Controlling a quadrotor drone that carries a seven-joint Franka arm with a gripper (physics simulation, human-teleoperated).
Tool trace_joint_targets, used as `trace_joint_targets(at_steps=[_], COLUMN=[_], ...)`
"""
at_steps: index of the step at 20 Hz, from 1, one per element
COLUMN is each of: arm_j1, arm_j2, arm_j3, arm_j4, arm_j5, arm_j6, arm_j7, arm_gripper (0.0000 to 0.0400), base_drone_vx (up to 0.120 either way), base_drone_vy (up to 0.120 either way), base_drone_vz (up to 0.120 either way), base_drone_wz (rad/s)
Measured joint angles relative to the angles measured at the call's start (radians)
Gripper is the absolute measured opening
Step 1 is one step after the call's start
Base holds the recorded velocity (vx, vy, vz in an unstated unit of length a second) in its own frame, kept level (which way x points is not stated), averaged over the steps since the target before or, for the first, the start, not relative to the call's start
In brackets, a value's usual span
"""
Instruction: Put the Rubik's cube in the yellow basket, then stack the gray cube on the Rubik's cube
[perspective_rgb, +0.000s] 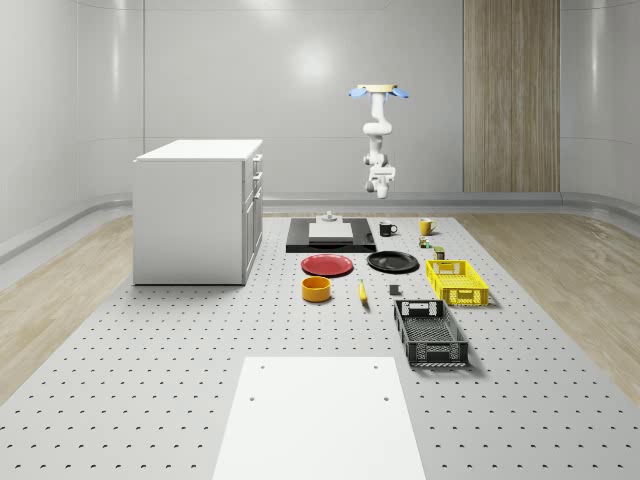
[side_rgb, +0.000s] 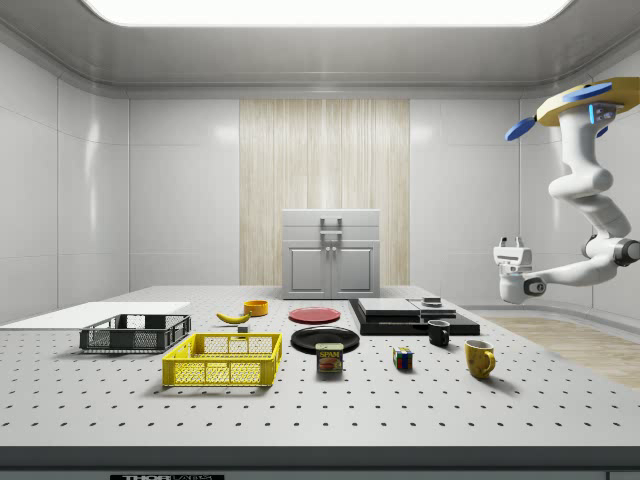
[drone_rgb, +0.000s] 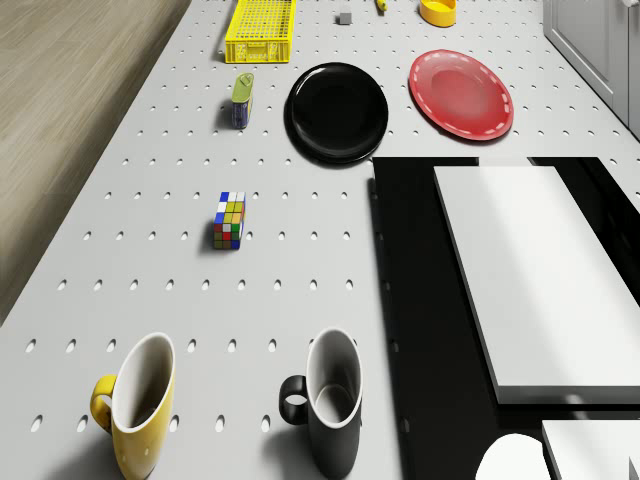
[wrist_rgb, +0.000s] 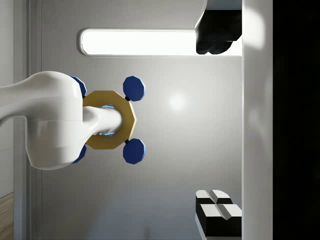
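The Rubik's cube (drone_rgb: 229, 220) sits on the worktop (perspective_rgb: 150, 390) near its far edge in the whole-scene view, between the can (drone_rgb: 241, 99) and the two mugs, well apart from the basket (perspective_rgb: 457, 281). It looks like a light, stiff plastic block with smooth, somewhat slick faces; I judge the best hold is across two opposite flat sides, from above, squarely so it does not twist out. The gray cube (drone_rgb: 344, 18) is a small block farther along, near the basket and the banana (perspective_rgb: 362, 291); it should handle much the same, though stacking it calls for a level release.

Around the Rubik's cube lie the black plate (drone_rgb: 337, 111), the red plate (drone_rgb: 461, 93), the yellow mug (drone_rgb: 135, 403) and the black mug (drone_rgb: 328, 399).

The gripper (side_rgb: 511, 254) hangs in the air, well above the worktop's far edge, pointing upward toward the drone (wrist_rgb: 107, 120). Its fingers (wrist_rgb: 216, 210) stand wide apart with nothing between them and touch nothing. The drone hovers high over that far edge, out past the black slab (perspective_rgb: 335, 236), toward its black-mug side.
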Motion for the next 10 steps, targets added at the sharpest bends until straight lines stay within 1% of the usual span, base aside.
trace_joint_targets(at_steps=[4,10], arm_j1=[-0.001,-0.002], arm_j2=[0.006,0.006], arm_j3=[0.0,0.001], arm_j4=[0.016,0.023], arm_j5=[0.0,0.0], arm_j6=[-0.008,-0.009], arm_j7=[0.0,-0.001], arm_gripper=[0.04,0.04], base_drone_vx=[0.12,0.12], base_drone_vy=[0.12,0.12], base_drone_vz=[0.0,0.0], base_drone_wz=[0.0,0.0])
